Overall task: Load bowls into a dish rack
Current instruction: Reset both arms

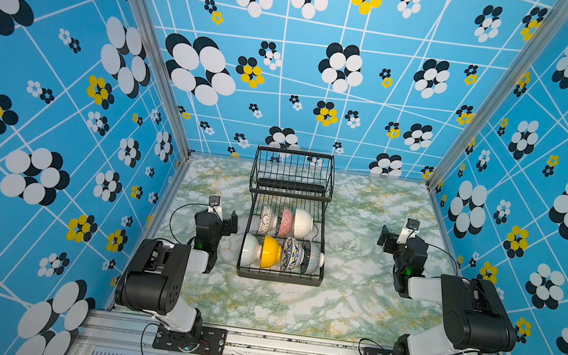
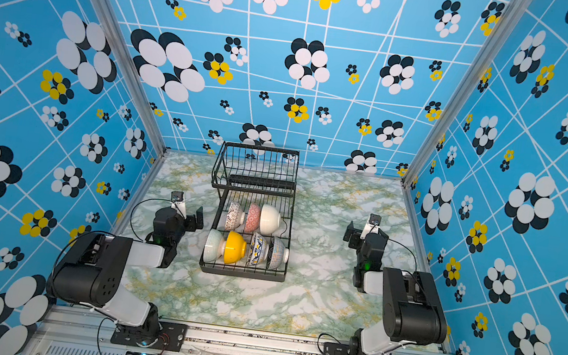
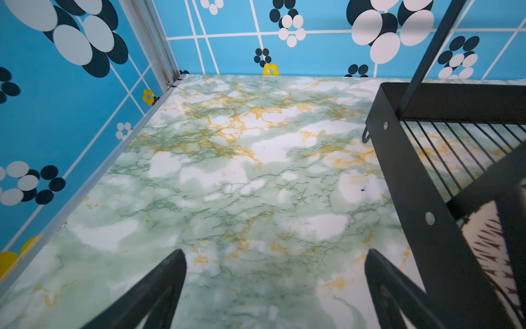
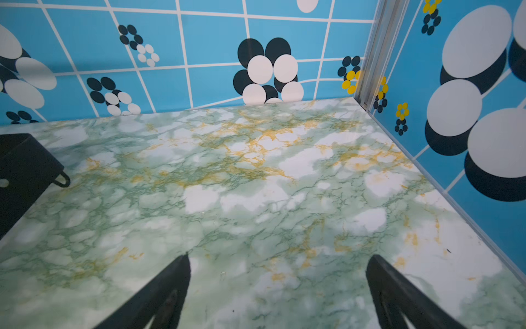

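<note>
Rail along the near edge, with left arm (image 1: 159, 281) and right arm (image 1: 472, 312) bolted to it and folded up over the marbled counter (image 1: 296, 305). Left jaws spread wide and holding nothing, hanging just beside the rack's left side. Right jaws likewise spread and empty, well apart from the rack on its right. Nothing but bare counter between either pair in the wrist views. No loose bowl anywhere on the counter in both top views. Farther in, mid-counter, dish rack (image 1: 279, 278), with seven bowls stood on edge in the lower tray. In the near row: pale lined bowl (image 1: 249, 251), yellow bowl (image 1: 271, 252), blue-yellow patterned bowl (image 1: 292, 254) and dark checked bowl (image 1: 313, 257), packed close side by side. In the row behind: black-and-white patterned bowl (image 1: 267, 220), pink-red bowl (image 1: 285, 221) and cream-white bowl (image 1: 303, 223). Beyond those, raised basket (image 1: 293, 172), empty, near the far wall. By the look of things, loading step over, every visible bowl racked and both arms held clear. Next, probably nothing left to grasp. At most a check that the bowls sit steady, any approach best made from above, clear of the tray rim and of neighbouring bowls.
</note>
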`<state>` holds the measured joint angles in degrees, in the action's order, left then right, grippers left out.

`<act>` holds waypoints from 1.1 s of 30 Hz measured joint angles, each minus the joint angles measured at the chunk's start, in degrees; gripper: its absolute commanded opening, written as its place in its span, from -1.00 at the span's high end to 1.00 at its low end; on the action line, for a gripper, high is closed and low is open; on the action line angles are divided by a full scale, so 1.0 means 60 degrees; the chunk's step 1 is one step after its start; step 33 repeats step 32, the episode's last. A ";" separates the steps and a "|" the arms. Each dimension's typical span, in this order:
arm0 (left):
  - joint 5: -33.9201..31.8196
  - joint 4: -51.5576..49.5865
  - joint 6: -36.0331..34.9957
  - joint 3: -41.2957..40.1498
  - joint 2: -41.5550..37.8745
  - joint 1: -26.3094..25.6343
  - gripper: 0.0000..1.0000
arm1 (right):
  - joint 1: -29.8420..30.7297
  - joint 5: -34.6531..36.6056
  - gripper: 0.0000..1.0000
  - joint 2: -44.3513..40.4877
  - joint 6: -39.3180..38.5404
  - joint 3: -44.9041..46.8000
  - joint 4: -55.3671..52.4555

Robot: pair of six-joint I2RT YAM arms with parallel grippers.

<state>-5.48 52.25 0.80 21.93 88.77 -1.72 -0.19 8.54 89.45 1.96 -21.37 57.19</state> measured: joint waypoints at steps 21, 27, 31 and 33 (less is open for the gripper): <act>0.0058 -0.0025 -0.0004 0.0000 0.0000 -0.0047 -0.98 | 0.0000 -0.0772 -0.99 0.0000 -0.0018 0.0029 -0.0229; 0.0058 -0.0069 -0.0004 0.0000 -0.0004 -0.0047 -0.98 | 0.0000 -0.0947 -0.99 0.0000 -0.0051 0.0029 -0.0244; 0.0058 -0.0091 -0.0004 0.0000 0.0000 -0.0047 -0.98 | 0.0000 -0.0976 -0.99 0.0000 -0.0047 0.0029 -0.0244; 0.0058 -0.0098 -0.0004 0.0000 0.0000 -0.0047 -0.98 | 0.0000 -0.0933 -0.99 0.0000 -0.0040 0.0047 -0.0193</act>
